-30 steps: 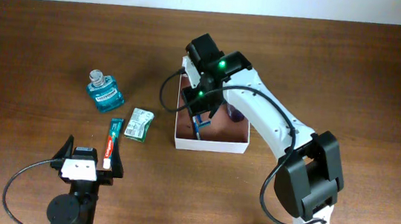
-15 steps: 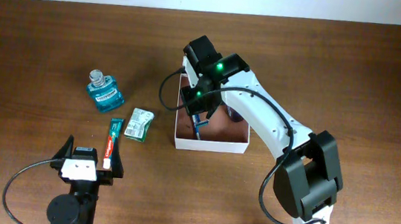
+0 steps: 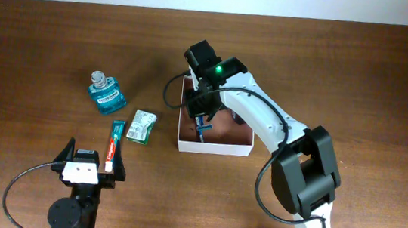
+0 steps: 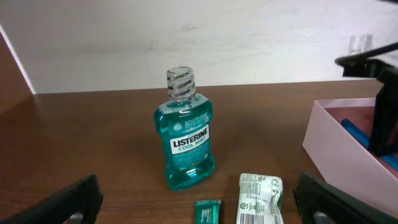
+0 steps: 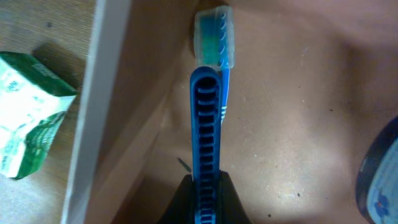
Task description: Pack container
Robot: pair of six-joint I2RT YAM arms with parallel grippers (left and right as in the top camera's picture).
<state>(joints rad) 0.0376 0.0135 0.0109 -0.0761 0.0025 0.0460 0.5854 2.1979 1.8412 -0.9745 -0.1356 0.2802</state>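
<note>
The container (image 3: 216,147) is a square white-walled box with a reddish-brown inside, at the table's middle. My right gripper (image 3: 202,121) reaches into its left part and is shut on a blue razor (image 3: 203,129). In the right wrist view the jaws (image 5: 205,180) pinch the razor's ribbed handle (image 5: 205,124). A separate toothbrush with a teal-capped head (image 5: 214,37) lies on the container's floor. My left gripper (image 3: 92,164) is open and empty at the front left. In the left wrist view its fingers (image 4: 199,202) frame the toiletries, and the container (image 4: 336,149) is on the right.
A teal mouthwash bottle (image 3: 106,94) (image 4: 185,140) stands at the left. A green toothpaste tube (image 3: 115,141) (image 4: 206,211) and a green-white packet (image 3: 142,126) (image 4: 260,199) (image 5: 28,118) lie between it and the container. A dark round object (image 3: 240,118) (image 5: 380,180) sits inside the container.
My right gripper has moved slightly down inside the container with the razor. The left arm and the loose toiletries have not moved.
</note>
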